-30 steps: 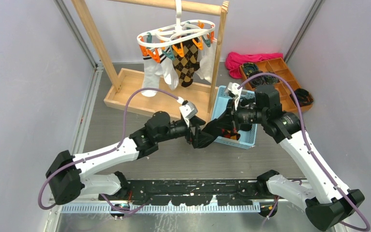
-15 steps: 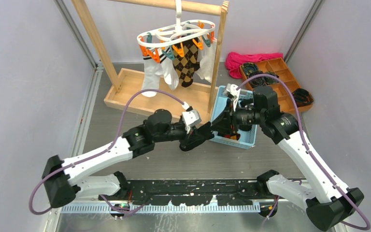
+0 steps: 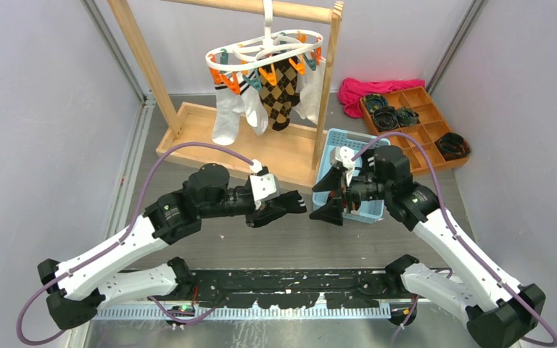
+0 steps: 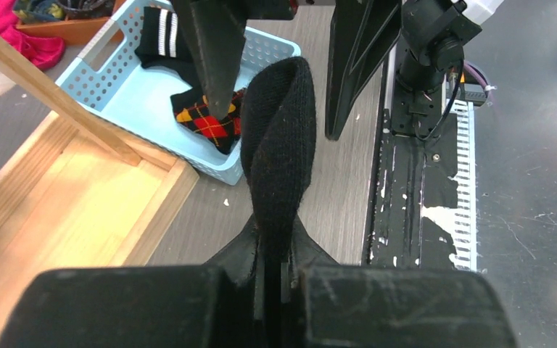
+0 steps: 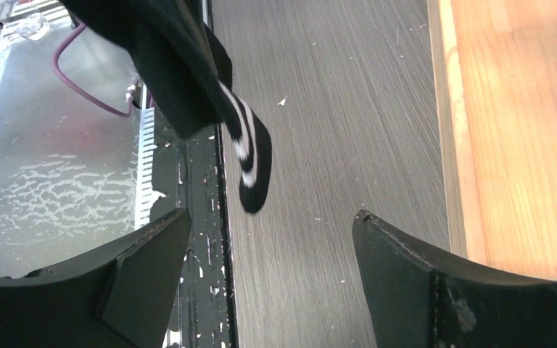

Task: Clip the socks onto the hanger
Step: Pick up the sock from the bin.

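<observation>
The left hand (image 3: 289, 206) clamps one sock (image 4: 279, 130), whose free length points straight across the narrow gap at the right hand (image 3: 331, 199), spread wide and facing it, above the desk (image 3: 188, 196), with the hanger (image 3: 272, 47) well beyond both.

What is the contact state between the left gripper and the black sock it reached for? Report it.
Touching. The left wrist view shows the black sock pinched between the two closed fingers of the left gripper, with its folded end sticking out beyond them.
</observation>
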You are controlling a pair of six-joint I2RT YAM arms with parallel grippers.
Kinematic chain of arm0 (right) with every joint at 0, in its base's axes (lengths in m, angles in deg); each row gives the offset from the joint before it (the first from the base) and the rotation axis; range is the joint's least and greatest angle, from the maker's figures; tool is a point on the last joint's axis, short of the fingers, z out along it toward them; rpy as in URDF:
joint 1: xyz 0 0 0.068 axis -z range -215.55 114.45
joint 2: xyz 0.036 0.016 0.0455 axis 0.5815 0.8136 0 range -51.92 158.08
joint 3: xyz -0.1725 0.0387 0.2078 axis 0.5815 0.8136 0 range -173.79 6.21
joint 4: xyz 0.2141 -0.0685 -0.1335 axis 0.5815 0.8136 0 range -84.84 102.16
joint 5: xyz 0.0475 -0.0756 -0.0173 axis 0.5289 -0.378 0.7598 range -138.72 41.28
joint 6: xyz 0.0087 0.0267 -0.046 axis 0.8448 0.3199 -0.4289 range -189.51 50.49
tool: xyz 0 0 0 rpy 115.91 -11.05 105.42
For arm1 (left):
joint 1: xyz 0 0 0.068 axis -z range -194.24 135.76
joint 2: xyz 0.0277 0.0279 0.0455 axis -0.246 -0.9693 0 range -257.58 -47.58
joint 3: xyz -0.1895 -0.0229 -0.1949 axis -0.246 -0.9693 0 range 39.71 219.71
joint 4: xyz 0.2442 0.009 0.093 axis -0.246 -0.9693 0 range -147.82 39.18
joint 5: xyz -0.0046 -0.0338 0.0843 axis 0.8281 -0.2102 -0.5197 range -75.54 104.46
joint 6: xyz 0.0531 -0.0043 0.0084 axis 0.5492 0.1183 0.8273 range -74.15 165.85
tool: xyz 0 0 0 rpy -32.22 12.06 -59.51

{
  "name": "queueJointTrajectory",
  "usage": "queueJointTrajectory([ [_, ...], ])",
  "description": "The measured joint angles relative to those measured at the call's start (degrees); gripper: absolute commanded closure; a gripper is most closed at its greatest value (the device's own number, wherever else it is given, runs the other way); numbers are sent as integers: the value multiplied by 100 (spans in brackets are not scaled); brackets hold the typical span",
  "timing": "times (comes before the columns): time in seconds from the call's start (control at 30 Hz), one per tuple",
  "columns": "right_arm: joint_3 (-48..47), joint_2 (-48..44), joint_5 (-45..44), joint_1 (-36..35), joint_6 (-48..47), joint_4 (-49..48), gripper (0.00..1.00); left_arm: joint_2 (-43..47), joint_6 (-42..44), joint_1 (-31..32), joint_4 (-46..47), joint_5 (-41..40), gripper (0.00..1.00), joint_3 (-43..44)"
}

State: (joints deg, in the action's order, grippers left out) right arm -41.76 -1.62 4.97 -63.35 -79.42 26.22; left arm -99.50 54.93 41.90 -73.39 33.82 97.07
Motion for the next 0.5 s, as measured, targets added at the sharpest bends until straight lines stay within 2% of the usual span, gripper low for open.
queueJointTrajectory([
  [0.1,4,186,-72,-236,105,-315,15,-116,-83,0,31,74,100,0],
  [0.17,13,225,-114,-343,210,-527,22,-164,-142,0,103,120,100,0],
  [0.4,20,247,-120,-601,367,-874,60,-173,-387,0,533,170,100,-2],
  [0.5,20,284,-140,-629,232,-835,81,-164,-461,0,673,170,100,-7],
])
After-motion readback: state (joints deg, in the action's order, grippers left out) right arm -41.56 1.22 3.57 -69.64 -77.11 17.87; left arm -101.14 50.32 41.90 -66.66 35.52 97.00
